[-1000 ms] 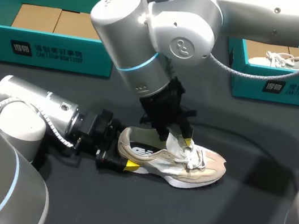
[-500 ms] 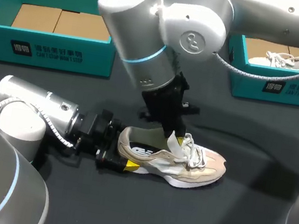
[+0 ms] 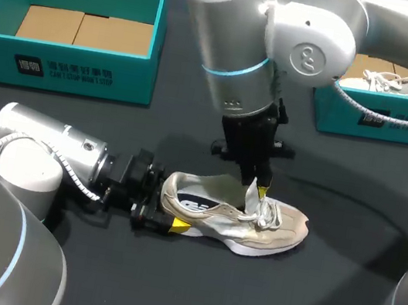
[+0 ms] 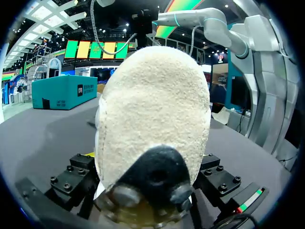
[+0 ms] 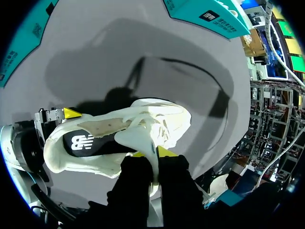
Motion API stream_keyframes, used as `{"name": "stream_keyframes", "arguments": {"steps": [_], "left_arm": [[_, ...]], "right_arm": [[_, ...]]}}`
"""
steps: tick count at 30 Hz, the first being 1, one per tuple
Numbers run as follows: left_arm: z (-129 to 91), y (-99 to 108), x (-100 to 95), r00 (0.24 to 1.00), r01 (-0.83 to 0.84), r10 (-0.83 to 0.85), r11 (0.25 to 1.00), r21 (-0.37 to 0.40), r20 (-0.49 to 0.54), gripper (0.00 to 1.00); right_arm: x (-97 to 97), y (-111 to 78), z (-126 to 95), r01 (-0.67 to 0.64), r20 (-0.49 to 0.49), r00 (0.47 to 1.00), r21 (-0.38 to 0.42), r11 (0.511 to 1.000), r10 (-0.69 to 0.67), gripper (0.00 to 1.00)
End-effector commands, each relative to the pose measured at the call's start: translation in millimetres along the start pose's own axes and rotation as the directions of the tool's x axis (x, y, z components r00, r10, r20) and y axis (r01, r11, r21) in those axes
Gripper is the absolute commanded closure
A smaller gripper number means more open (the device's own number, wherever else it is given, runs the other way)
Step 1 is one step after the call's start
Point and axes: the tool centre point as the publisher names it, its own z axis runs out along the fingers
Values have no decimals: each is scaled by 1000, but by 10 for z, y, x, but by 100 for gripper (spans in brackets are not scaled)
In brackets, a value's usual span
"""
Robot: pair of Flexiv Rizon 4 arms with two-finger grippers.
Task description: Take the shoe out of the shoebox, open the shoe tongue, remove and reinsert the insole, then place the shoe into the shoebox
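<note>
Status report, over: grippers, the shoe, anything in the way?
Left gripper shut on heel of cream mesh sneaker, on black table. Right gripper pinching white tongue upright. Dark insole inside. No obstruction seen.

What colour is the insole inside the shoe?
Black, with a white logo; the insole shows best in the right wrist view.

Right gripper (image 5: 151, 153) pinches the tongue (image 5: 135, 137) of the white shoe (image 5: 164, 119) resting on the grey table (image 5: 95, 57), toe at one o'clock of the gripper, heel at ten.
</note>
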Motion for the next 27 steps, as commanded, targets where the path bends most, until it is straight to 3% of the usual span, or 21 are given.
{"name": "stream_keyframes", "arguments": {"steps": [1, 5, 8, 11, 27], "left_arm": [[-8, 9, -1, 1000, 0, 0, 1000, -1, 0, 100], [-8, 9, -1, 1000, 0, 0, 1000, -1, 0, 100], [-8, 9, -1, 1000, 0, 0, 1000, -1, 0, 100], [-8, 9, -1, 1000, 0, 0, 1000, -1, 0, 100], [-8, 9, -1, 1000, 0, 0, 1000, -1, 0, 100]], "right_arm": [[-93, -71, 37, -243, -52, 969, -5, 970, 243, 100], [-299, -93, 142, -228, -147, 963, 4, 974, 226, 100], [-379, -80, 253, -176, -260, 949, 26, 984, 177, 100], [-427, -37, 345, -141, -297, 942, 65, 988, 154, 100], [-427, -37, 345, -141, -297, 942, 65, 988, 154, 100]]}}
